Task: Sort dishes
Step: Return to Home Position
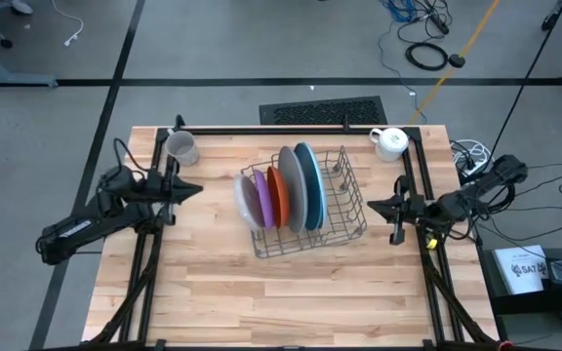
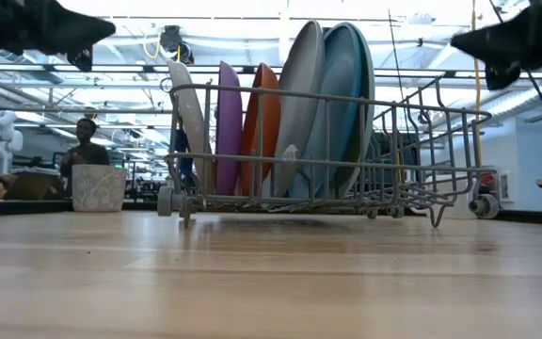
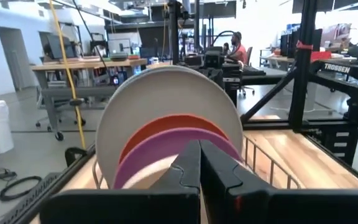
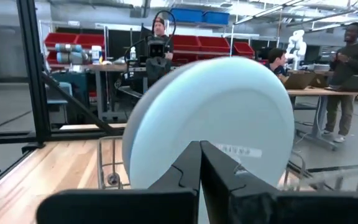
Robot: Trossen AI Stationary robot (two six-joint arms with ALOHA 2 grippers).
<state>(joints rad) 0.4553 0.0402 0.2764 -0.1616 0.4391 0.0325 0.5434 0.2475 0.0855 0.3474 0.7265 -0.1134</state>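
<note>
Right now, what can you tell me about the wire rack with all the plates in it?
The rack is grey metal wire, an open basket with tall sides and short legs. It sits flat near the middle of the wooden table, turned a little askew. A row of plates stands on edge in one half; the other half holds nothing.

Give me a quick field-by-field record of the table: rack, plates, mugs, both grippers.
rack: wire dish rack, mid-table
plates: standing in rack, left to right: whitish plate, purple plate, orange plate, grey plate, blue plates
mugs: grey mug, white mug, outside rack at table corners
left gripper: shut, empty, left of rack
right gripper: shut, empty, right of rack
</note>
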